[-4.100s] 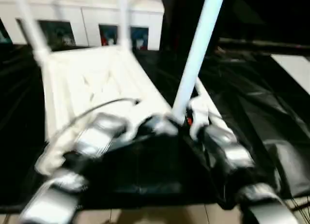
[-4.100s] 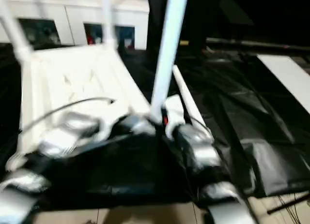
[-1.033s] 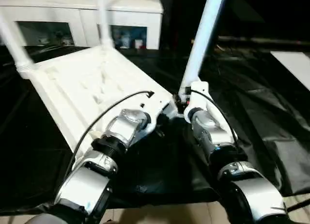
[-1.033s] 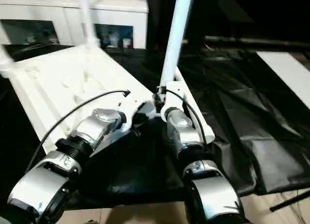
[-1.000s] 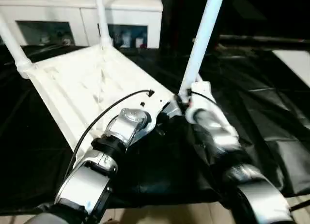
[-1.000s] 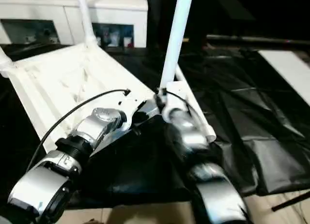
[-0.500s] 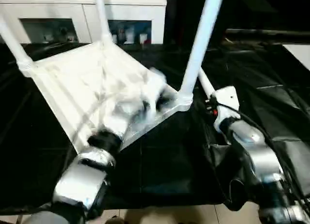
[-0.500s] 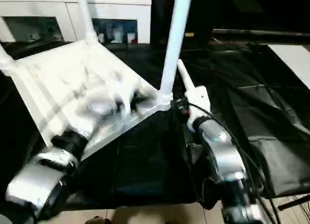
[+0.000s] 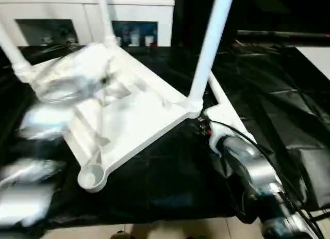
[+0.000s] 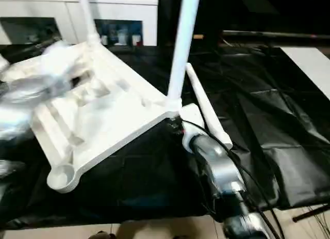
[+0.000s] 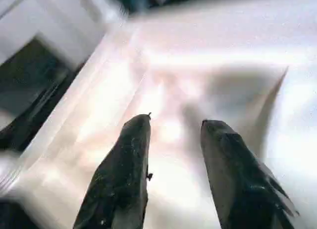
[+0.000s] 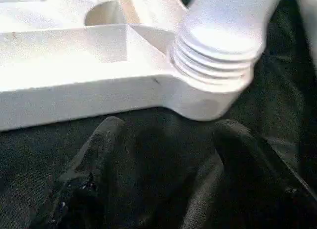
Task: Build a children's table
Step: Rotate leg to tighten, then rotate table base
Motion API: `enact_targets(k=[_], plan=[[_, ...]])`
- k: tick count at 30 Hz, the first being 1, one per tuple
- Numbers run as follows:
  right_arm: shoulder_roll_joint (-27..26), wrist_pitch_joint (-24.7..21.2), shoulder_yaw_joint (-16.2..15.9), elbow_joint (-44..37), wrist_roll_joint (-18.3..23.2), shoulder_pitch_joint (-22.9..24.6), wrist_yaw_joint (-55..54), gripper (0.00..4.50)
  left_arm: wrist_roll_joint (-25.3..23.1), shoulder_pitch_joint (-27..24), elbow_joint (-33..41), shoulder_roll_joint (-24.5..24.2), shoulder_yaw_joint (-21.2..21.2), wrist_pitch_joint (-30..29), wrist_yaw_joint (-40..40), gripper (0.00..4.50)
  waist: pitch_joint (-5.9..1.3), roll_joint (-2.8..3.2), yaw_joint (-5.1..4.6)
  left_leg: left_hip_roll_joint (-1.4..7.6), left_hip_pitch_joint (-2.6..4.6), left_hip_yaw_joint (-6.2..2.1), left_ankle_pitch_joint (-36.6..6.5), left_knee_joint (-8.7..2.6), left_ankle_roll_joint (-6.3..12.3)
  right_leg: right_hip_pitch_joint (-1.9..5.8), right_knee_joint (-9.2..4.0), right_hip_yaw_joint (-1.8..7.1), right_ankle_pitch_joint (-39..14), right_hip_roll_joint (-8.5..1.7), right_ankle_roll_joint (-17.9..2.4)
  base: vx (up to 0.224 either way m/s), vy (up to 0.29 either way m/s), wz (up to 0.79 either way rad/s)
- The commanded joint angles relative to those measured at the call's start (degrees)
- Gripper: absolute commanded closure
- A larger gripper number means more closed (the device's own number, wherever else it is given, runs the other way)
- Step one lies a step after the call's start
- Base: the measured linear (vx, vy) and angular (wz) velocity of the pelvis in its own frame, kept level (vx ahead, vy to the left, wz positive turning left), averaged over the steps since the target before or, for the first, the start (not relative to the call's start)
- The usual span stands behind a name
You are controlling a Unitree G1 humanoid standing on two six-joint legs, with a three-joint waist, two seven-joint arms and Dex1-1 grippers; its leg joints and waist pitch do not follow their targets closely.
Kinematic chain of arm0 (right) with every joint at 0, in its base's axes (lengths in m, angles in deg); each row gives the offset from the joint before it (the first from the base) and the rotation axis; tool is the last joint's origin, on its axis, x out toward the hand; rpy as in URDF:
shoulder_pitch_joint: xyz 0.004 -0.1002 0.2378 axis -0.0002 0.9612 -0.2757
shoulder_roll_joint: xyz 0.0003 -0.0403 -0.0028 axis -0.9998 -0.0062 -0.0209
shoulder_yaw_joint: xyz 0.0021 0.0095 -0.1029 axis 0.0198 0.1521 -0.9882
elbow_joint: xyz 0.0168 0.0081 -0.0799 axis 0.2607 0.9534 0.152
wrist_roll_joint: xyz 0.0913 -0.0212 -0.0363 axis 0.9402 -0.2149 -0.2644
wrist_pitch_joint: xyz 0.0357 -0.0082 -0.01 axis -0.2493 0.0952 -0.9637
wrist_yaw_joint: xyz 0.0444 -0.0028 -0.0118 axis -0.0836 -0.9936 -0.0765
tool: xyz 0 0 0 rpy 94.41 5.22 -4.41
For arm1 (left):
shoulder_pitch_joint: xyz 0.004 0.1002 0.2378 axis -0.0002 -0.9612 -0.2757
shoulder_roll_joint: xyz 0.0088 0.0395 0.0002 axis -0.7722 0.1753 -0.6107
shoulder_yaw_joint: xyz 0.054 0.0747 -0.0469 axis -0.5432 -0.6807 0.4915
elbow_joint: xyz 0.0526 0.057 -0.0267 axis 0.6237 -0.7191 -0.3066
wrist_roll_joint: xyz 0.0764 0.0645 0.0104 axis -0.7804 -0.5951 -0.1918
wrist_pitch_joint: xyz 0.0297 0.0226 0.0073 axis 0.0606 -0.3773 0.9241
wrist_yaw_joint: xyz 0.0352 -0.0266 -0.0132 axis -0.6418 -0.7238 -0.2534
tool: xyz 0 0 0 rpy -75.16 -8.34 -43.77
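A staged indoor test space, like a lab. Black sheeting (image 9: 289,110) drapes the table (image 10: 154,192). A white glass-door cabinet (image 9: 134,12) stands behind.

table tops: one, the white children's table top (image 9: 129,115), lying underside up on the black-draped work table (image 9: 170,182)
legs standing in corner sockets: three, one at the near right corner (image 9: 210,48), one at the far corner (image 9: 104,17), one at the left corner (image 9: 10,48)
loose legs: one (image 10: 203,107), lying on the black cloth just beside the top
empty corner sockets: one (image 9: 92,176), at the near corner
legs in all: four
robot arms: two, the left a blur over the top (image 9: 72,76), the right at the near right corner (image 9: 247,166)
grippers: two, left gripper (image 11: 173,127) and right gripper (image 12: 166,127)
black fingers per gripper: two
white cabinets behind: one (image 9: 87,12)
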Motion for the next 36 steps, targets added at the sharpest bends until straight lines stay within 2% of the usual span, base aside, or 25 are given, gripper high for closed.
enact_targets(k=[1,2,3,4,5,6,7,9,11,13,14,17,18,20,22,24,26,27,31,36], plan=[[-0.1,1.5,0.1,4.2,-0.8,-1.4,0.0,1.5,-2.1,-4.4,7.2,-3.9,-0.2,-6.0,1.7,2.31,-4.31,0.78,0.03,0.74,0.74,0.23,-6.7,-3.42,-0.64,3.33,-2.6,2.32,-4.0,-2.49,-11.3,0.0,0.0,0.0],[-0.2,2.1,0.2,5.6,-0.9,-1.9,0.0,1.5,-2.5,-6.3,8.8,-5.0,0.1,-7.3,1.8,2.27,-4.5,0.86,0.16,0.89,0.92,0.16,-7.0,-3.31,-0.94,3.29,-2.43,2.31,-3.9,-2.77,-11.5,0.0,0.0,0.0],[-0.3,2.6,0.3,6.6,-1.0,-2.3,-0.1,1.5,-2.8,-7.6,9.7,-5.7,0.3,-8.3,1.9,2.27,-4.23,0.75,0.0,0.74,0.82,0.29,-7.7,-3.49,-0.92,3.2,-2.74,2.32,-4.8,-2.44,-11.4,0.0,0.0,0.0],[-0.5,3.2,0.6,7.9,-1.1,-2.8,-0.1,1.5,-3.1,-9.4,11.1,-6.5,0.6,-9.6,1.9,2.27,-4.21,0.64,0.24,0.72,1.05,0.35,-8.9,-3.4,-0.92,3.07,-2.79,2.42,-5.5,-2.53,-11.5,0.0,0.0,0.0],[-0.6,3.2,0.6,8.0,-1.1,-2.9,-0.1,1.5,-3.2,-9.6,11.2,-6.5,0.7,-9.8,1.9,2.19,-4.26,0.67,0.3,0.75,0.9,0.27,-9.1,-3.5,-1.02,3.26,-2.71,2.4,-6.0,-2.62,-11.6,0.0,0.0,0.0],[-0.8,3.9,0.8,9.4,-1.2,-3.5,-0.1,1.5,-3.7,-11.2,12.4,-7.0,0.9,-11.0,1.8,2.19,-4.08,0.61,0.57,0.7,1.03,0.33,-9.9,-3.55,-1.04,3.01,-3.05,2.4,-7.4,-2.45,-11.0,0.0,0.0,0.0],[-0.9,4.4,0.9,10.4,-1.3,-4.0,-0.1,1.5,-4.1,-12.4,12.9,-7.5,0.7,-11.9,2.1,1.96,-4.11,0.51,0.65,0.73,0.94,0.21,-10.6,-3.63,-1.3,3.08,-3.02,2.42,-8.3,-2.6,-10.9,0.0,0.0,0.0],[-1.4,6.6,0.5,13.9,-1.8,-5.7,-0.1,1.5,-5.1,-15.5,12.5,-8.1,-0.8,-13.4,2.6,1.91,-4.02,0.25,0.63,0.71,0.69,0.07,-11.8,-3.78,-1.52,3.13,-3.09,2.38,-10.4,-2.7,-10.3,0.0,0.0,0.0],[-1.7,8.0,0.2,15.8,-2.0,-6.6,0.0,1.5,-4.8,-16.7,13.3,-8.5,-1.6,-14.3,2.8,1.88,-4.03,0.29,0.54,0.66,0.94,0.1,-13.0,-3.69,-1.6,2.82,-3.33,2.45,-12.6,-2.73,-9.7,0.0,0.0,0.0],[-2.1,9.3,0.2,17.3,-2.0,-7.4,0.2,1.5,-4.0,-17.3,13.6,-8.3,-2.2,-14.7,3.2,1.51,-4.16,0.54,0.66,0.66,1.12,0.1,-13.0,-3.6,-1.56,2.64,-3.32,2.5,-11.8,-2.6,-9.8,0.0,0.0,0.0],[-2.5,10.4,0.2,18.6,-2.1,-8.1,0.4,1.5,-3.2,-17.6,13.7,-7.7,-2.7,-15.2,3.9,1.51,-4.2,0.56,0.64,0.67,1.04,0.04,-12.8,-3.61,-1.62,2.66,-3.19,2.48,-11.2,-2.66,-10.0,0.0,0.0,0.0],[-3.1,13.1,0.2,22.1,-2.6,-9.7,1.3,1.5,-2.6,-19.2,15.4,-7.6,-4.5,-17.1,6.1,1.4,-4.3,0.27,0.66,0.68,0.93,-0.04,-12.5,-3.62,-1.98,2.87,-2.88,2.37,-9.1,-2.58,-10.6,0.0,0.0,0.0],[-3.1,13.1,0.2,22.1,-2.6,-9.7,1.3,1.5,-2.6,-19.2,15.4,-7.6,-4.5,-17.1,6.1,1.1,-4.25,0.23,0.52,0.64,0.69,-0.11,-12.8,-3.65,-1.92,2.99,-2.84,2.35,-9.1,-2.59,-10.9,0.0,0.0,0.0],[-3.4,14.7,0.2,24.1,-2.7,-10.6,1.8,1.5,-1.4,-19.7,16.6,-6.6,-4.3,-17.9,6.8,1.07,-4.34,0.3,0.34,0.59,0.76,-0.02,-12.7,-3.52,-1.8,2.91,-2.75,2.42,-8.3,-2.53,-11.1,0.0,0.0,0.0],[-3.9,16.9,0.0,26.8,-2.8,-11.8,3.0,1.5,1.2,-20.6,19.1,-5.9,-4.8,-18.9,9.5,1.05,-4.27,0.09,0.25,0.68,0.83,-0.04,-13.9,-3.58,-1.81,2.9,-2.89,2.36,-9.7,-2.69,-11.5,0.0,0.0,0.0],[-4.2,18.2,-0.4,28.6,-3.1,-12.6,4.0,1.5,3.2,-21.4,21.1,-6.7,-5.9,-19.1,12.8,0.75,-4.24,-0.07,0.14,0.64,0.76,-0.06,-14.4,-3.54,-1.5,2.95,-3.05,2.4,-10.8,-2.74,-11.4,0.0,0.0,0.0],[-4.4,19.0,-0.7,29.5,-3.4,-13.1,4.5,1.5,4.7,-21.9,22.7,-7.1,-6.4,-19.9,14.8,0.68,-4.23,-0.17,0.05,0.64,0.75,-0.03,-14.4,-3.48,-1.4,2.88,-3.01,2.43,-11.2,-2.7,-11.4,0.0,0.0,0.0],[-4.8,20.0,-1.1,31.0,-3.8,-13.8,5.4,1.5,7.0,-22.9,25.8,-8.0,-7.5,-20.8,18.3,0.7,-4.19,-0.2,0.0,0.6,0.66,-0.01,-14.5,-3.49,-1.22,2.87,-3.03,2.42,-11.8,-2.65,-11.3,0.0,0.0,0.0],[-5.6,21.8,-1.9,33.0,-4.3,-14.7,7.1,1.5,10.0,-24.4,30.0,-9.1,-9.2,-21.6,22.5,0.28,-3.98,-0.16,-0.16,0.72,0.73,-0.06,-16.1,-3.55,-1.4,2.62,-3.19,2.46,-14.4,-2.67,-11.1,0.0,0.0,0.0],[-7.2,24.9,-4.0,33.9,-5.1,-14.4,10.7,1.5,12.8,-25.2,32.5,-6.3,-11.2,-20.8,24.4,0.08,-4.01,-0.23,-0.44,0.78,0.6,-0.05,-16.2,-3.59,-1.45,2.75,-3.22,2.5,-14.7,-2.55,-10.6,0.0,0.0,0.0]])
